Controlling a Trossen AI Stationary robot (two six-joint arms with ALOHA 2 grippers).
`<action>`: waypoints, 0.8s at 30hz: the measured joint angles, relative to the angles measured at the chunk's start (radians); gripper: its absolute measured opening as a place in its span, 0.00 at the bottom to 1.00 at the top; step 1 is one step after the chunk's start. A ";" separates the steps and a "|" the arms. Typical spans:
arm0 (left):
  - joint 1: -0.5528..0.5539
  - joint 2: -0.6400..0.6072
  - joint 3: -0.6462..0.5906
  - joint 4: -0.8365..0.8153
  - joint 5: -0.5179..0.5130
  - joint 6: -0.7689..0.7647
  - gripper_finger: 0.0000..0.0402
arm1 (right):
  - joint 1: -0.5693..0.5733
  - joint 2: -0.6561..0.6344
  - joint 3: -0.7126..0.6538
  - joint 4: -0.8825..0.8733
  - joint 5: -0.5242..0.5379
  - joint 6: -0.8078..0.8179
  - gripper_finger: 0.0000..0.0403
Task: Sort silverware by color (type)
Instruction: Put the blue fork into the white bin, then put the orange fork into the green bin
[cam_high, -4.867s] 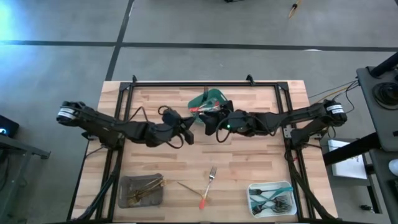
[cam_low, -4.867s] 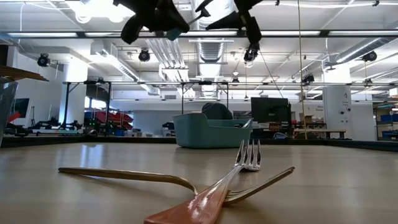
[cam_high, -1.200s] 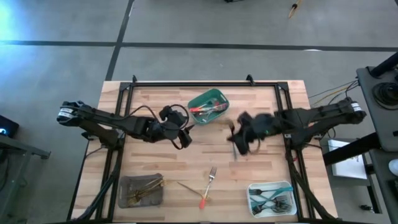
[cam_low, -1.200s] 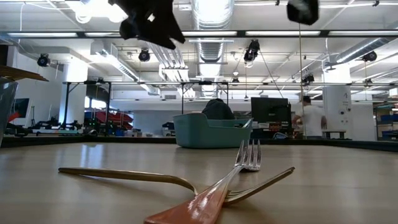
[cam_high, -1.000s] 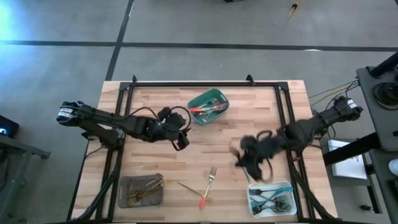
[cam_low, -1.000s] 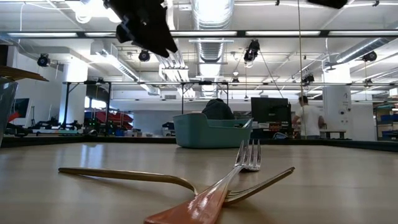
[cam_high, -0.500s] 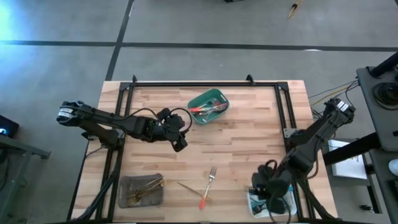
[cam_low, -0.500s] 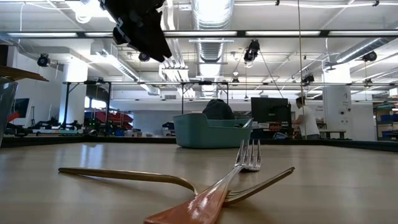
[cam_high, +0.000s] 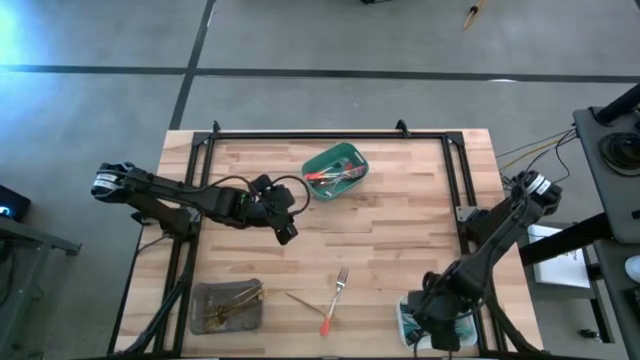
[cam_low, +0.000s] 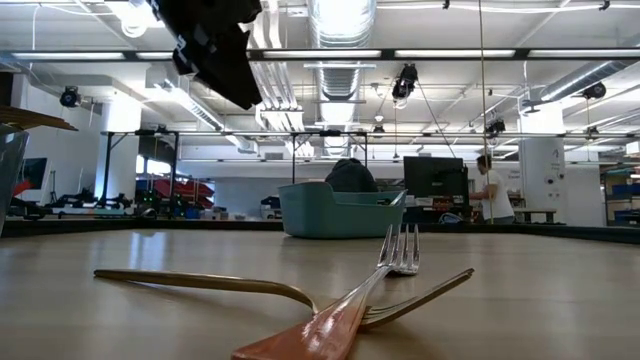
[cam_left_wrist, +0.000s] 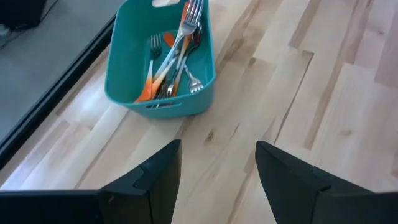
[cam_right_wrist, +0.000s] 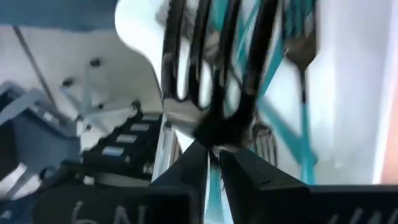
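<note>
Mostly I'd call this sort nearly finished. Taking the green tray (cam_high: 336, 171) as my landmark: red-handled forks (cam_left_wrist: 169, 62) lie inside it, gold pieces (cam_high: 236, 297) sit in the grey tray (cam_high: 204, 310) toward the near left corner, and teal-handled ones (cam_right_wrist: 283, 99) fill the white tray (cam_high: 407, 320) at the near right. Left over, I judge, are one red-handled fork (cam_high: 335, 296) and one gold fork (cam_high: 301, 299), crossed on bare table straight toward the near edge from the green tray.

My right gripper (cam_right_wrist: 214, 158) hangs over the white tray, fingers nearly together on a teal-handled fork (cam_right_wrist: 217, 93). My left gripper (cam_left_wrist: 217, 168) hovers just beside the green tray, fingers spread, empty.

Hidden: my right arm covers most of the white tray from above, so I can't count what's in it.
</note>
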 joint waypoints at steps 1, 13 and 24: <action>0.000 0.000 0.000 -0.007 0.000 -0.013 0.47 | 0.000 0.006 0.000 0.000 -0.028 0.001 0.09; -0.024 0.000 0.000 -0.058 0.485 -0.026 0.47 | -0.002 0.010 0.000 0.004 -0.122 0.158 0.23; -0.173 0.000 0.000 -0.203 0.882 0.162 0.47 | -0.010 0.021 0.000 0.061 0.118 0.294 0.19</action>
